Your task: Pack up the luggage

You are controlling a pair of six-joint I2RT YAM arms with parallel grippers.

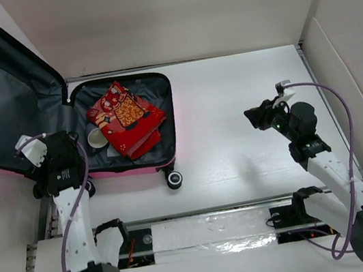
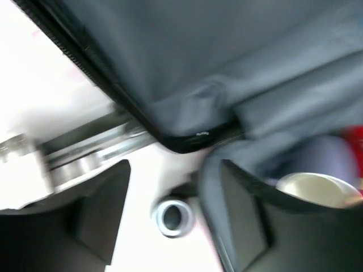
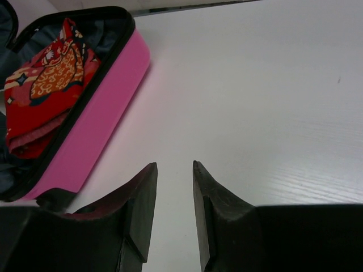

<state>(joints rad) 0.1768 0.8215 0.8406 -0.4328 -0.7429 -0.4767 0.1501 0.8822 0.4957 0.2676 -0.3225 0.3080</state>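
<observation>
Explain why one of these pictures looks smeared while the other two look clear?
Left wrist view: smeared throughout, the grey lining of the luggage and a pale round object soft-edged, probably camera motion. Right wrist view: sharp, the red patterned cloth crisp, the near fingers dark. Top external view: bright even light, a faint shadow on the table.

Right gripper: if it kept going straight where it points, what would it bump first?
Probably the bare white table, right ahead of the right gripper. The pink luggage sits off to the side, though depth is unclear.
</observation>
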